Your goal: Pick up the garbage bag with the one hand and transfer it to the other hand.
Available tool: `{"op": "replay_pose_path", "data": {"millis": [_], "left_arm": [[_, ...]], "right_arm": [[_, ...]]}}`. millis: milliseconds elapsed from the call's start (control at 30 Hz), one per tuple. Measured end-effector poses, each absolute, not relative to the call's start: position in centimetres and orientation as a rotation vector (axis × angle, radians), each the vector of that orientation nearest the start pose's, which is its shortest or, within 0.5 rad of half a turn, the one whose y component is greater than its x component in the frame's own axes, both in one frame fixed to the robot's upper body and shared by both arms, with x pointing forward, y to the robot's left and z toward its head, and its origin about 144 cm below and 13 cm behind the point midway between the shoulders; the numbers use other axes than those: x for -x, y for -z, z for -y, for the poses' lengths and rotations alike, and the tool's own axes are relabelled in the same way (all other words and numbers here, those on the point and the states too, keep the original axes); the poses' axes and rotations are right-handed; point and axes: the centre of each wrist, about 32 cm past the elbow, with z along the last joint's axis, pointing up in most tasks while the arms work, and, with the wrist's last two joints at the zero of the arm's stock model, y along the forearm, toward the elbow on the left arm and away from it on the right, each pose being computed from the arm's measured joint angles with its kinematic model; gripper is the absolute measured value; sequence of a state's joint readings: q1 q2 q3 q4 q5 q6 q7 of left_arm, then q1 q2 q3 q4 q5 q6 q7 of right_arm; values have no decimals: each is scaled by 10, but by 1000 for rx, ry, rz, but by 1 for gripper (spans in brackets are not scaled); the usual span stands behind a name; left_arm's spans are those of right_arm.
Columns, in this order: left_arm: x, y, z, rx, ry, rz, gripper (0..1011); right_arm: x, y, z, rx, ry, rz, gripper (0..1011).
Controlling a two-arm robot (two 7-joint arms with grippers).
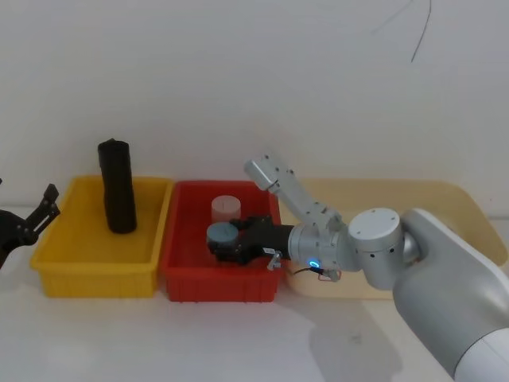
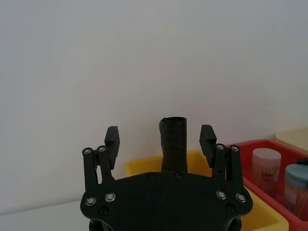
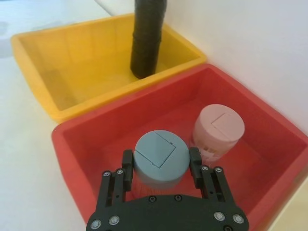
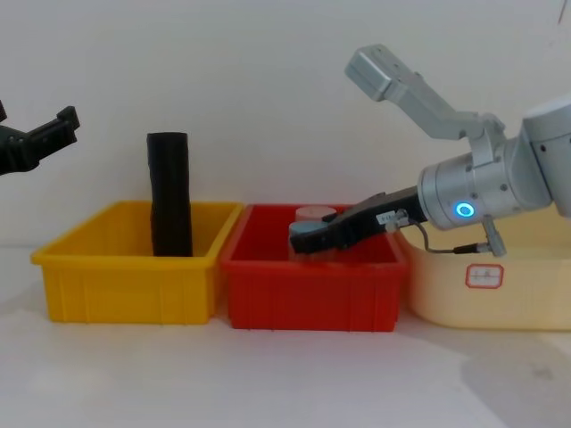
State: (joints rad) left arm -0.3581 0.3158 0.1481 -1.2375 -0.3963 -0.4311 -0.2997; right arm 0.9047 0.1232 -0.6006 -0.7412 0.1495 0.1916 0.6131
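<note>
At the back of the white table, the right gripper (image 1: 227, 245), a black two-finger tool on a silver wrist with a blue glowing ring, reaches low into the red plastic bin (image 1: 183, 278). In the right wrist view its fingers (image 3: 126, 166) stand on either side of a grey-blue capped cylindrical container (image 3: 160, 158), touching or nearly touching its sides; whether they grip it cannot be told. A pale pink capped cylindrical container (image 3: 218, 130) stands just beside it in the same bin, and a cream shallow tray (image 4: 500, 299) sits on the robot's right of the red bin.

On the robot's left, the left gripper (image 2: 160, 139), black and two-fingered, hangs in the air beyond the outer end of the yellow plastic bin (image 1: 95, 274), jaws spread wide and holding nothing. Its wrist view lines the gap between the fingers up with the garbage bag (image 2: 173, 144).

Farther back, the garbage bag, a thick black wrinkled roll of plastic, stands upright on end inside the yellow bin, near the back wall and leaning slightly, well clear of both grippers.

The pickup appears not yet begun: the task looks to be in the approach stage. The next move likely calls for the left gripper to close in on the upper part of the roll and clamp it, while the right one would need to be free and clear of the red bin to receive it.
</note>
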Motion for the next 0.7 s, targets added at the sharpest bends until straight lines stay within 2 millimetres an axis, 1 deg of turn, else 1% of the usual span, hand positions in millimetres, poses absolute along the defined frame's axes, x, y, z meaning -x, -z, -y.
{"op": "replay_pose_path", "data": {"millis": [200,400,567,700], "left_arm": [[-554,-1180,-309,318,-1231,331,1002],[-554,-1180,-309,318,-1231,331,1001],[-554,-1180,-309,318,-1231,331,1002],[-554,-1180,-309,318,-1231,331,1001]], "right_arm": [[-665,-1253,172,445,654,42,683],[-661,-1267,175,405,646,69,684],[-656,-1279,181,354,657,93,683],[-651,-1290,192,295,689,118,683]]}}
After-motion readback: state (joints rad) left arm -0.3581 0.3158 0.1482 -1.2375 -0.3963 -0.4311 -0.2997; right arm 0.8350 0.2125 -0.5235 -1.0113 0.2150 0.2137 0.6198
